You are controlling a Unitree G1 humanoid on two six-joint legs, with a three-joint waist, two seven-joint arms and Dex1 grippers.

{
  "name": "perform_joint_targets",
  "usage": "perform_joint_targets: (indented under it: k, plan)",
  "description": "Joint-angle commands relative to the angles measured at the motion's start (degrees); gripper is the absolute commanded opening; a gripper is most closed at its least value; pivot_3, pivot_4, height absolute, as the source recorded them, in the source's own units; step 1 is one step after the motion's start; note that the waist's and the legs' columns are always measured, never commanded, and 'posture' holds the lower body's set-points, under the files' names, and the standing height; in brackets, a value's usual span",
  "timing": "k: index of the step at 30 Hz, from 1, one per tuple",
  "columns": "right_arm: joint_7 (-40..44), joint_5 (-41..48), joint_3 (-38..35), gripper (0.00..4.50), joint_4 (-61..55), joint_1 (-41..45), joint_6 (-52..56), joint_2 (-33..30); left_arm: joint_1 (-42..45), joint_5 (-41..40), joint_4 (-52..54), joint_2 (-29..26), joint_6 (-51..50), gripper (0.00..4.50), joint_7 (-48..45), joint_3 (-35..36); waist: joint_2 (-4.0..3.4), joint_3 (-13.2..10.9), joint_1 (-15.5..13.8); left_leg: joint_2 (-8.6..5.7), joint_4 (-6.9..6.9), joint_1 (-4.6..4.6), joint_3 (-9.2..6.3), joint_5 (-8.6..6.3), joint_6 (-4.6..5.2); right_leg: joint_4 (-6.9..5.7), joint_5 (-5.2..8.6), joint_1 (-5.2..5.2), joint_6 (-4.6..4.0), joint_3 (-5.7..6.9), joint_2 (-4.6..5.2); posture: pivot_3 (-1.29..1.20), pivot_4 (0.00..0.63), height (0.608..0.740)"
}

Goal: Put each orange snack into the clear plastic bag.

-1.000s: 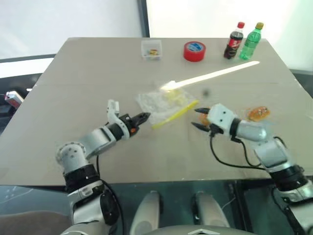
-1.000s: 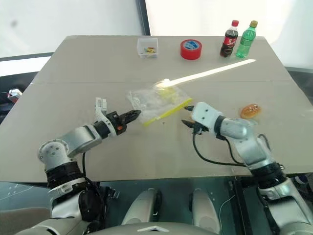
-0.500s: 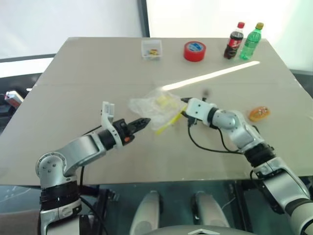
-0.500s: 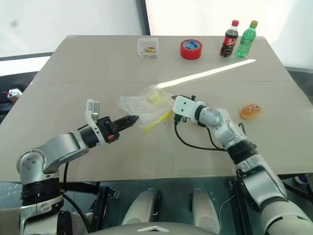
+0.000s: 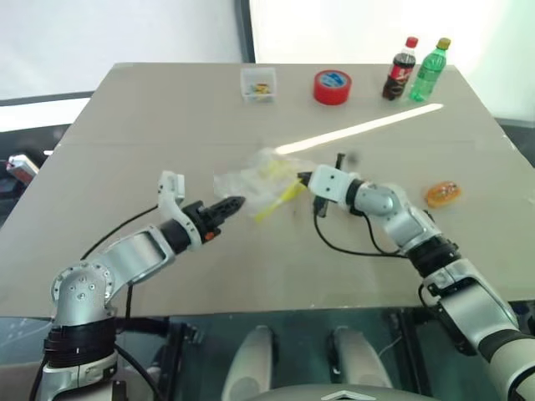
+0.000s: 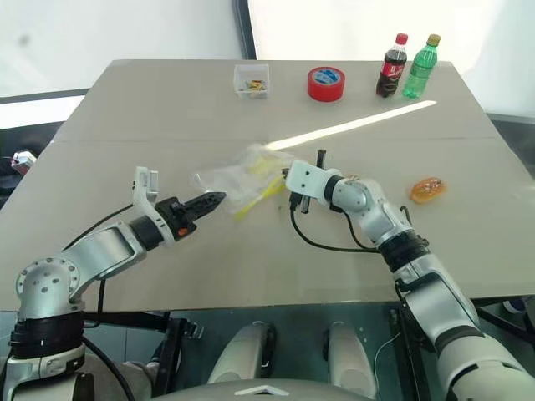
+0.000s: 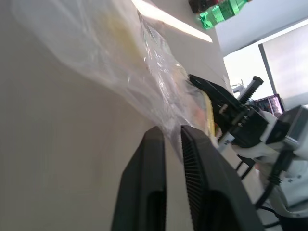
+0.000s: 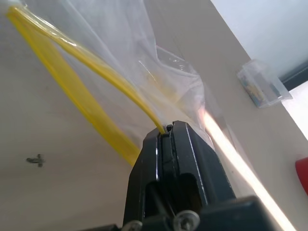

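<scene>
Grey tabletop (image 5: 125, 125), white walls beyond. Clear plastic bag (image 5: 255, 180) at centre: right gripper (image 5: 304, 178) jaws clamped on its yellow strip; left gripper (image 5: 236, 202) jaws slightly apart at its near-left edge. Small clear box (image 5: 259, 84), far, holding yellow bits.

Tape roll (image 5: 333, 87), two bottles (image 5: 415, 70), clear box (image 5: 259, 84).

head stereo downward, wrist views close

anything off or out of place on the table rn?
Nothing spilled or damaged. One oddity: an orange snack lies alone near the table's right edge, well apart from the clear plastic bag. The bag is crumpled and lifted, its yellow strip pinched by the shut right gripper; the left gripper sits at its other end.
</scene>
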State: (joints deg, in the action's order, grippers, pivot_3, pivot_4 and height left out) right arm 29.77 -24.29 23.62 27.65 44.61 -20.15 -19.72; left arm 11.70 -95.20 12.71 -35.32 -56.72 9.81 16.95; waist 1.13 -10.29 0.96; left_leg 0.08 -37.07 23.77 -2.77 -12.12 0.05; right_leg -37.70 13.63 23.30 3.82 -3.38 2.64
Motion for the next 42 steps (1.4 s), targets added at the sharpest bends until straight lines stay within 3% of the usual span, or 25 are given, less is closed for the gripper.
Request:
perform_joint_targets:
  k: [1, 4, 7, 12, 22, 42]
  plan:
    - [-5.74, -1.80, -3.22, 0.00, 2.12, 5.36, 3.27, -0.24, 5.52, 22.45, 1.42, -4.75, 8.82, 1.61, -4.79, -2.76, 0.04, -0.04, -0.06, 0.00, 0.02, 0.01, -0.02, 0.01, -0.02, -0.01, 0.00, 0.02, 0.01, 0.02, -0.03, 0.00, 0.150, 0.740]
    - [-7.51, -1.51, -3.87, 0.00, 4.00, 7.42, 6.24, 1.20, 11.44, 35.21, 3.40, -5.01, 15.21, 1.61, -8.75, -7.02, 0.06, -0.05, -0.29, -0.01, 0.05, 0.03, -0.04, 0.05, -0.07, 0.02, 0.03, 0.01, -0.06, 0.04, -0.06, 0.00, 0.150, 0.740]
    - [-10.28, -7.57, -1.08, 0.00, 4.87, 9.64, 10.17, 0.92, 14.21, 49.07, 6.38, -7.08, 20.76, 1.61, -14.78, -14.36, 0.06, -0.05, -0.05, -0.01, 0.08, 0.06, 0.00, 0.07, -0.11, 0.08, -0.08, 0.02, 0.13, 0.01, -0.04, 0.00, 0.150, 0.740]
    - [-11.12, -10.11, 0.48, 0.00, 5.64, 11.07, 11.43, 2.09, 15.43, 59.40, 10.94, -6.12, 23.88, 1.61, -21.75, -21.90, 0.07, -0.05, 0.22, -0.01, 0.70, 0.07, 0.17, 0.20, -0.33, 0.16, -0.06, 0.35, 0.09, -0.16, -0.01, 0.00, 0.150, 0.740]
    - [-11.49, -11.22, 0.85, 0.00, 7.02, 12.06, 10.60, 3.23, 14.21, 70.14, 11.27, -1.64, 18.26, 1.61, -22.53, -26.46, 0.07, -0.05, 1.52, 0.04, 0.78, 0.09, 0.28, 0.05, -0.07, 0.08, 0.00, 0.50, 0.01, -0.24, -0.02, 0.00, 0.150, 0.740]
    - [-11.15, -11.46, 1.17, 0.00, 5.96, 11.46, 10.39, 3.39, 14.34, 84.24, 7.61, 0.98, 22.48, 1.61, -32.22, -29.59, 0.07, -0.05, 1.50, 0.03, 0.75, 0.08, 0.27, 0.05, -0.07, 0.02, 0.00, 0.49, 0.01, -0.24, -0.02, 0.00, 0.150, 0.740]
